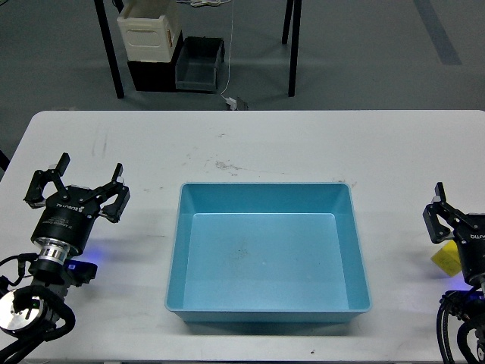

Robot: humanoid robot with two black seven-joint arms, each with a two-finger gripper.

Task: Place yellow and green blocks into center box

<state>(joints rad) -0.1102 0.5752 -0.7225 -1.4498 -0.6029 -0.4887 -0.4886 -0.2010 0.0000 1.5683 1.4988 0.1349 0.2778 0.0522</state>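
Arms come in at the two near corners of the white table. Left gripper sits at about nine o'clock from the tray, its dark fingers spread wide apart and holding nothing, pointing away toward twelve o'clock. Right gripper sits at about three o'clock from the tray, partly cut off by the view's edge; only one finger shows clearly, so I cannot tell how far it is spread. Just beside and under it lies the yellow block, resting on the table, partly hidden by the gripper; whether the finger touches it I cannot tell. No green block shows anywhere in view.

Between the two arms rests the light-blue tray, flat on the table near its front edge. Its long axis runs left to right, nine to three o'clock, with the sides square to the table edge. Nothing lies inside it.

Beyond the table, on the grey floor at about eleven o'clock, stands a cream crate on a black base, with a dark grey bin just beside it at its right.
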